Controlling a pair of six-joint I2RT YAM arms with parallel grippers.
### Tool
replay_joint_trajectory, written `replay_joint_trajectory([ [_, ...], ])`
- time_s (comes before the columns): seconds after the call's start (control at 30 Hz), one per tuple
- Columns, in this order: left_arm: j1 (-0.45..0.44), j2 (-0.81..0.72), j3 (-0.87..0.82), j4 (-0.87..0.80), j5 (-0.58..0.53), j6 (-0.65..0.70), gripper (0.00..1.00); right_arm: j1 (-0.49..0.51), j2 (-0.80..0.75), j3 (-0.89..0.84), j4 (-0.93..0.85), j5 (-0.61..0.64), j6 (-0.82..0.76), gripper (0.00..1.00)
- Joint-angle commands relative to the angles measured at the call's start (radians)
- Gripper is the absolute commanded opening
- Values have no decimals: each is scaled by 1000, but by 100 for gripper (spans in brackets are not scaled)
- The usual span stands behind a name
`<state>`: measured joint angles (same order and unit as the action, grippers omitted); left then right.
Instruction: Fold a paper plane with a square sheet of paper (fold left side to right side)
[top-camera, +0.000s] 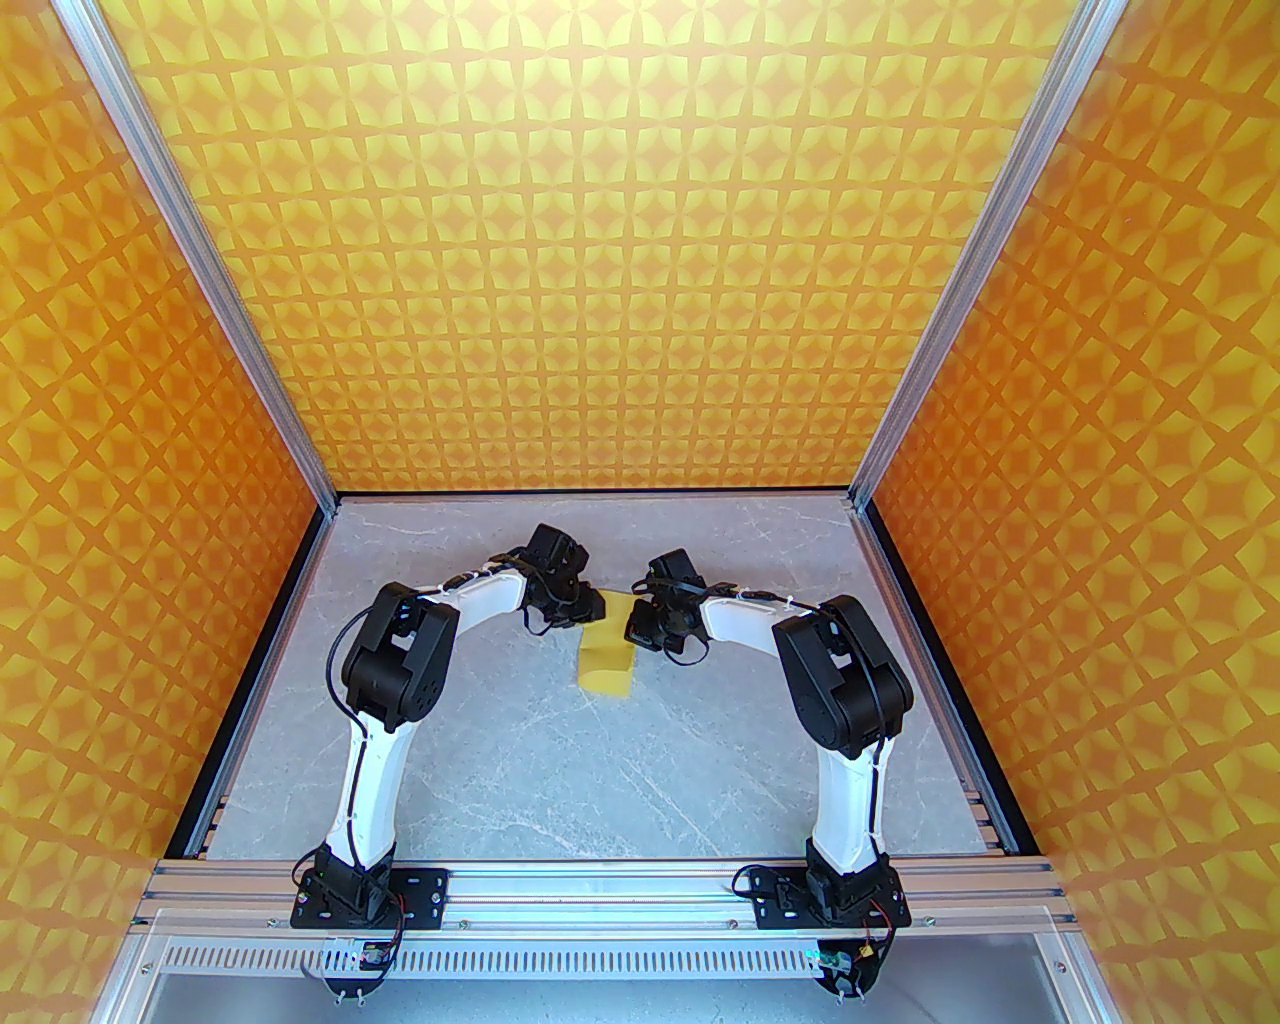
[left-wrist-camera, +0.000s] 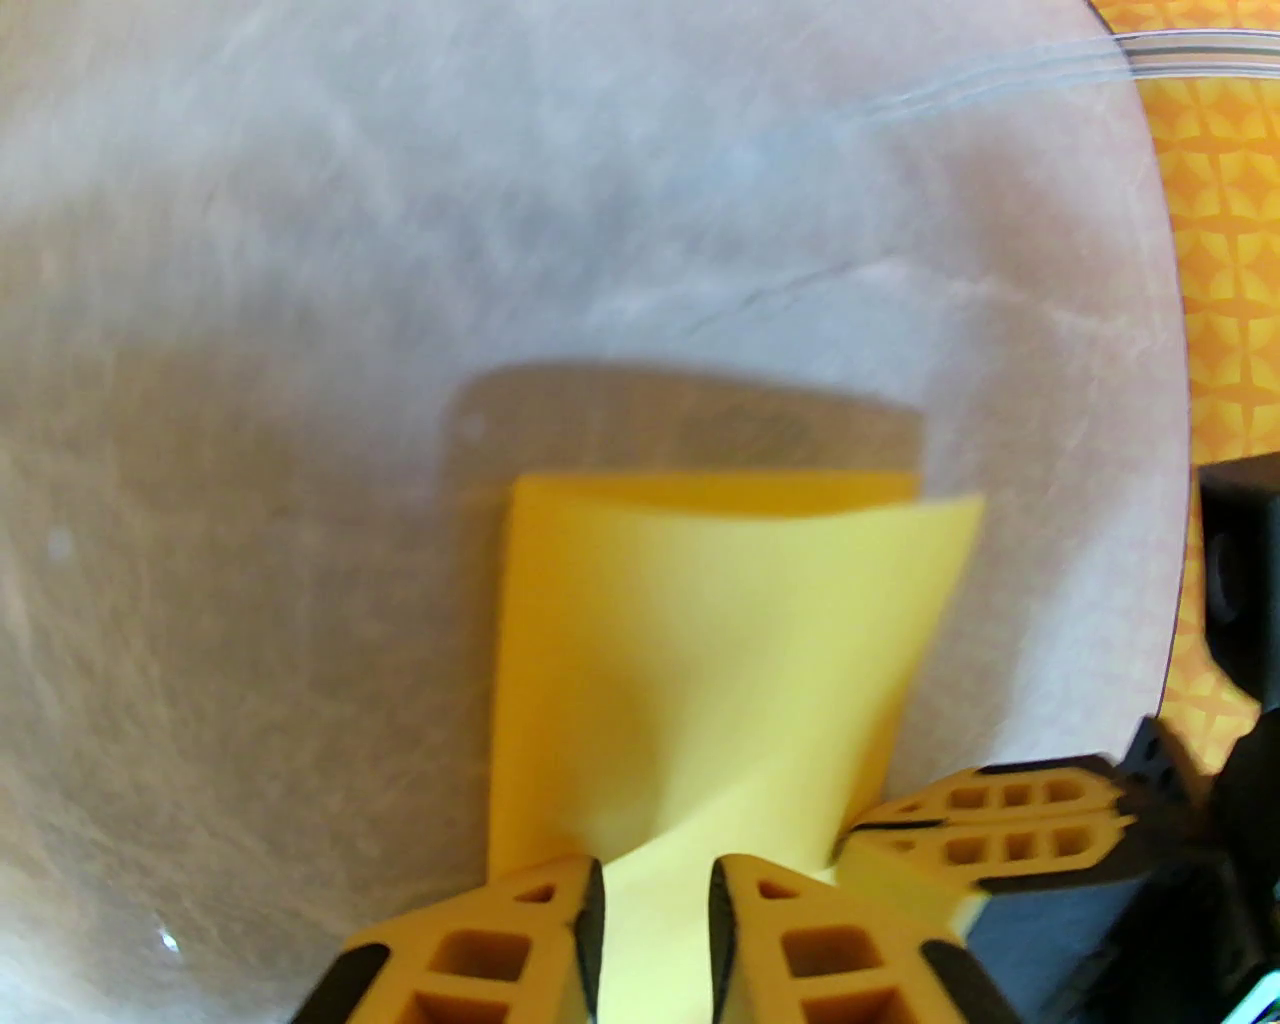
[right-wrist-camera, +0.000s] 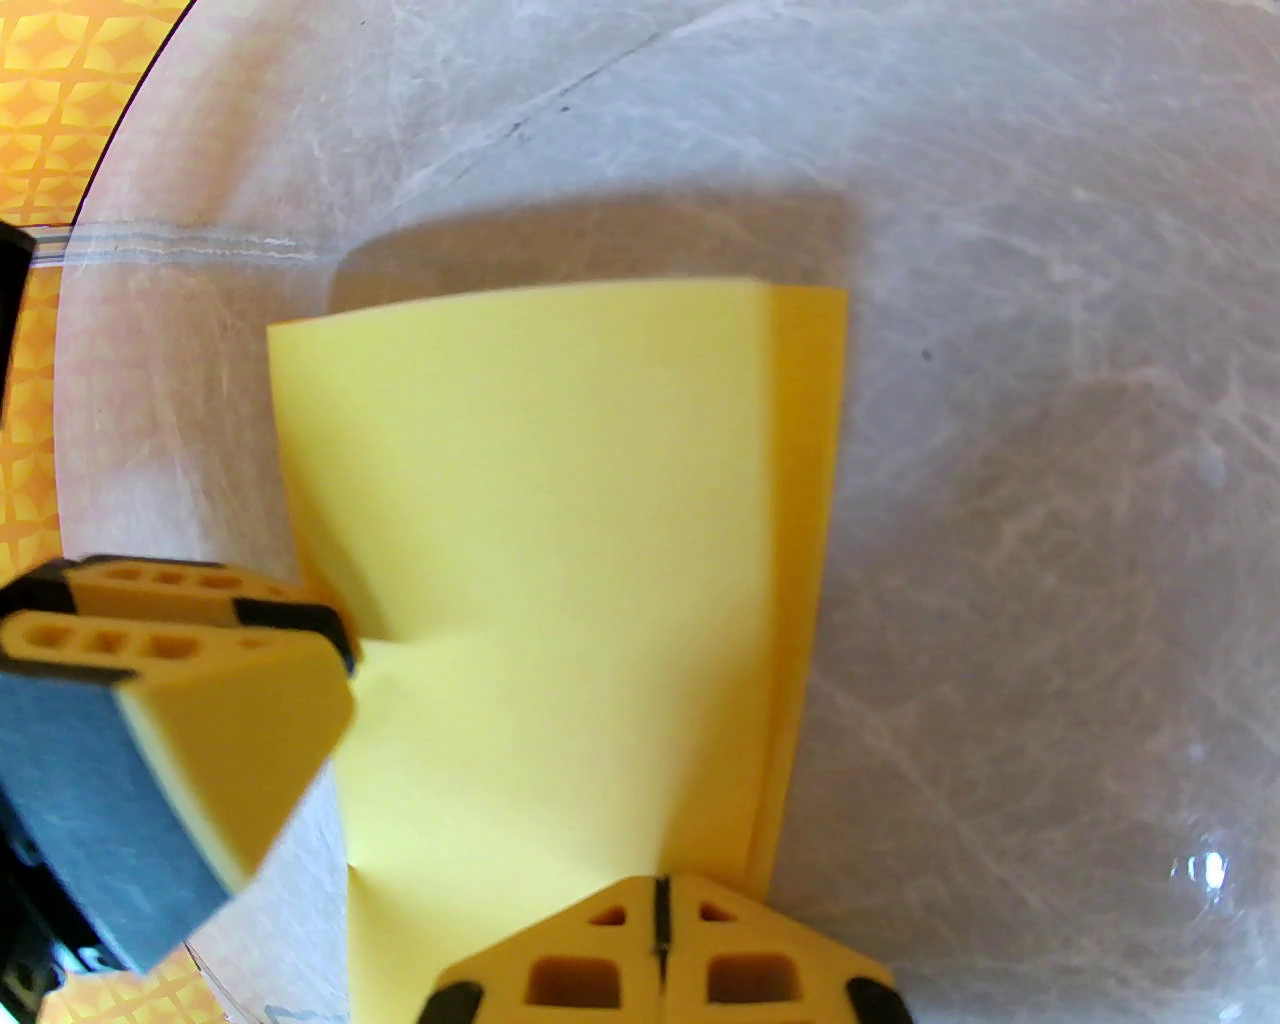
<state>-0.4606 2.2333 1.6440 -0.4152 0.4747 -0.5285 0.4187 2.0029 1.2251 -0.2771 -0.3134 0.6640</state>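
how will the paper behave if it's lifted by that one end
Probably floppy: the paper bows and twists where the right gripper pinches its edge. Likely very light, so a push may slide or crumple it rather than move it neatly. The top layer sits off the lower one, so the fold may spring open.

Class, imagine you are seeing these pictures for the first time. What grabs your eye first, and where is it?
The star-patterned orange walls loom on three sides of the grey table. Mid-table, a bright yellow sheet of paper, partly folded over, sits between the arms, the left hand and right hand meeting at its far end.
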Motion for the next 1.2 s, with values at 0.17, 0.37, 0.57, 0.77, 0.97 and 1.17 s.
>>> replay_joint_trajectory([
  [0.17,11,68,133,-30,26,-10,28,2,42,-16,-70,50,-20,0],
  [0.37,16,120,140,-39,24,3,28,2,42,-15,-70,51,-20,0],
  [0.57,30,123,129,-51,6,16,28,2,39,-16,-73,52,-20,0],
  [0.77,36,15,101,-55,13,11,29,2,39,-18,-74,57,-23,0],
  [0.97,27,-168,-94,12,63,-37,28,2,39,-19,-73,62,-24,0],
  [1.17,-11,-309,-344,107,117,-116,26,2,37,-29,-65,64,-18,0],
])
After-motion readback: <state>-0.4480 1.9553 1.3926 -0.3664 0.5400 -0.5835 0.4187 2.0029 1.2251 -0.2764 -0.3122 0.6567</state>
